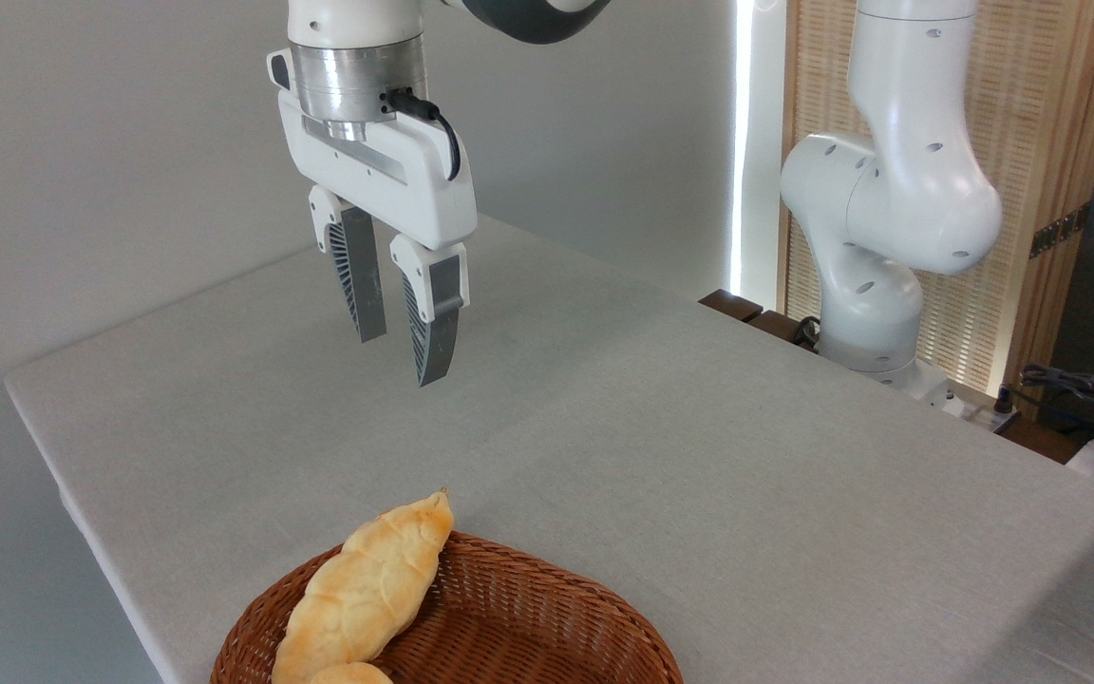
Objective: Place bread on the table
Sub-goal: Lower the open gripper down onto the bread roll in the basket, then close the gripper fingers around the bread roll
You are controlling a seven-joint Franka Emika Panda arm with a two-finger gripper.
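A long golden-yellow bread (pixel 365 591) with a braided crust lies in the brown wicker basket (pixel 547 617) at the bottom of the picture, leaning on the basket's far rim with its tapered tip sticking up past it. My gripper (pixel 402 353) hangs well above the table (pixel 699 456), up and behind the basket, pointing down. It is open, with a wide gap and nothing between its ribbed fingers (pixel 433 323).
A small pale bread piece (pixel 349 674) peeks in at the bottom edge inside the basket. The arm's white base (pixel 875 237) stands at the table's far right edge, with cables (pixel 1079 389) and a wooden slatted screen behind it.
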